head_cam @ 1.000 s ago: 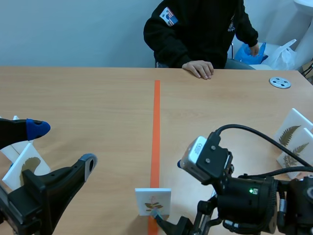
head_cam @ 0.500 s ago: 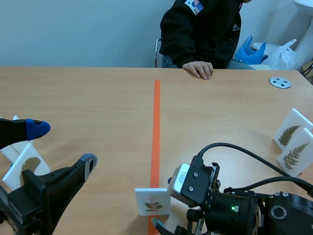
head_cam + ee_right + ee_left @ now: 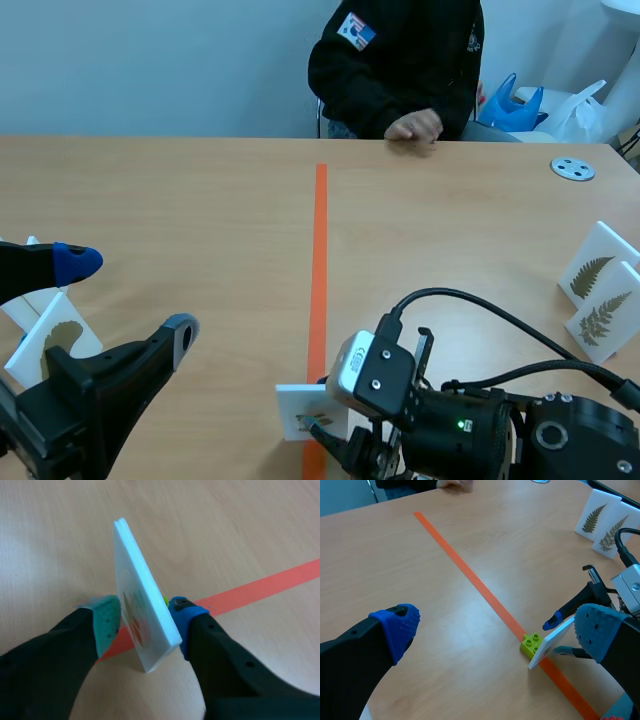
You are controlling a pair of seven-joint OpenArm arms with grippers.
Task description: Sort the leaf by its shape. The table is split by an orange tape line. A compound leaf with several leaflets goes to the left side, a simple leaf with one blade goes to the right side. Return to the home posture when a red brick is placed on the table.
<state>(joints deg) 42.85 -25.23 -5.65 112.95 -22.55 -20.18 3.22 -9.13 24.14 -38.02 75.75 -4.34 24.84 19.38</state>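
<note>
Best handling, by my judgement: close squarely on both card faces, lift straight, avoid twisting card off its brick (image 3: 532, 643) stand.

Leaf card (image 3: 298, 408) stands upright on tape (image 3: 320, 260), lower centre of frame. Right claw (image 3: 142, 620) straddles it. Blue pad (image 3: 180, 612) touches one face, other pad sits just beside, apparently not yet clenched. Left claw (image 3: 495, 627), lower left, released, holds nothing.

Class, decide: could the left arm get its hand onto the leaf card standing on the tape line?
Probably not cleanly: the right hand sits around the leaf card, crowding both faces. The left hand is open, off to one side.
</note>
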